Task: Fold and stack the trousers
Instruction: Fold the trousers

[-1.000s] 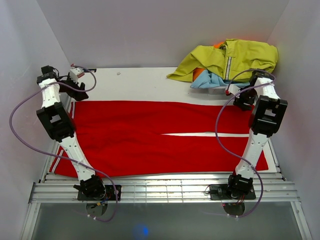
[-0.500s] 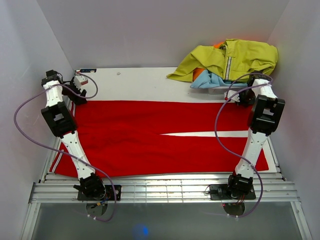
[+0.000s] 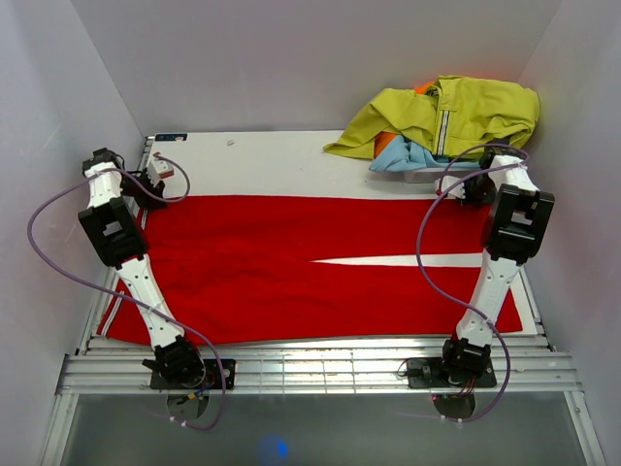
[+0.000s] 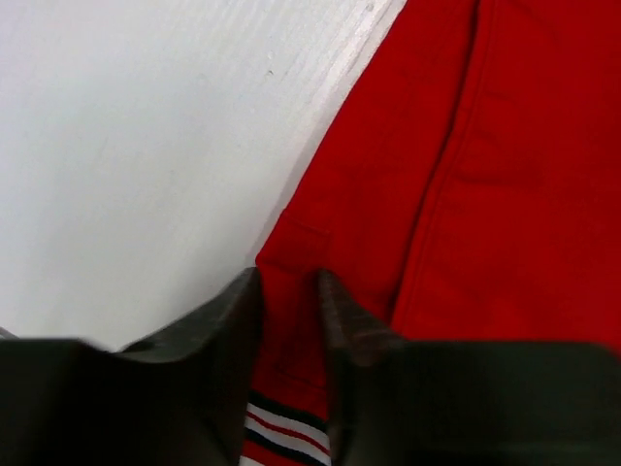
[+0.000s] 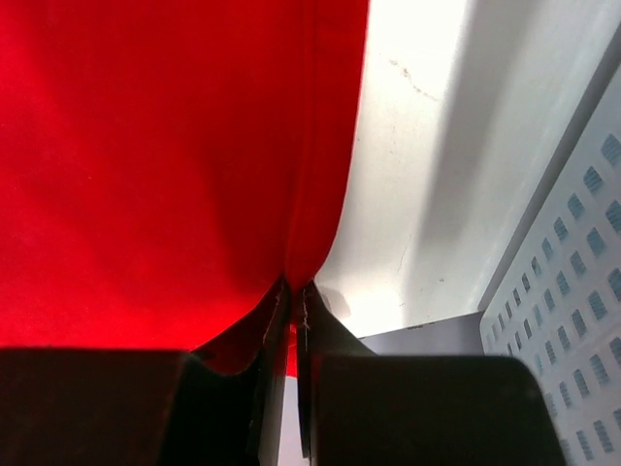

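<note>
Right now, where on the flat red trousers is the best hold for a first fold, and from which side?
Likely the far long edge of the red soft-fabric trousers, at both end corners, from above: they lie flat, and that edge borders the bare white table. The right gripper is shut on one corner; the left gripper straddles the other, open.

Red trousers (image 3: 252, 233), yellow-green jacket (image 3: 466, 112), white table (image 3: 272, 160)

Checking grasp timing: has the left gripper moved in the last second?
Yes. In the top view the left gripper has come nearer, away from the table's far edge, down onto the far left corner of the trousers.
</note>
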`<control>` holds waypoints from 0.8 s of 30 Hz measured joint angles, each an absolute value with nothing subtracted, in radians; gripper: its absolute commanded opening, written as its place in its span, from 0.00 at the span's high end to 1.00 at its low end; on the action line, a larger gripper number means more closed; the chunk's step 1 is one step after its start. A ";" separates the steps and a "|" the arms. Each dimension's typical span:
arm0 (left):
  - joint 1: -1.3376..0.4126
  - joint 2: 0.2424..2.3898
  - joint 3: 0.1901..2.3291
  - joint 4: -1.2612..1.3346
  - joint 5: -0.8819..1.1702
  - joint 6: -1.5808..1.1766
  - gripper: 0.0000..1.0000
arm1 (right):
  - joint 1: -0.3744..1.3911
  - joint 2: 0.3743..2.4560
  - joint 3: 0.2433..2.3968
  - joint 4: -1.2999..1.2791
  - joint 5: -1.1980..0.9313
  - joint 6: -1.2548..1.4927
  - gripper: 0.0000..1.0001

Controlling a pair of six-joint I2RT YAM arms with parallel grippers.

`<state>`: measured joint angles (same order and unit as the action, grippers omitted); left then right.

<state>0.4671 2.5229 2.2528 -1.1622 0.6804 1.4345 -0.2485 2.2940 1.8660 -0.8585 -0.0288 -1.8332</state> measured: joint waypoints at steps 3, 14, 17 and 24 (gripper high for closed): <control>0.465 2.523 2.252 -1.196 0.678 1.454 1.00 | -0.252 2.292 1.866 -0.855 -0.044 -1.812 0.92; 0.463 2.426 2.086 -0.875 0.695 1.158 1.00 | -0.268 2.248 1.910 -0.782 -0.196 -1.554 0.92; 0.462 2.334 1.946 -0.626 0.694 0.997 1.00 | -0.265 2.180 1.891 -0.712 -0.240 -1.479 0.92; 0.449 2.284 1.948 -0.251 0.699 0.731 1.00 | -0.259 2.009 1.849 -0.548 -0.340 -1.256 0.92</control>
<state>0.4488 2.2837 1.9480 -0.2508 0.6991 0.7311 -0.2592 2.0090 1.8488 -0.5480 -0.3405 -1.2564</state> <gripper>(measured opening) 0.023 0.084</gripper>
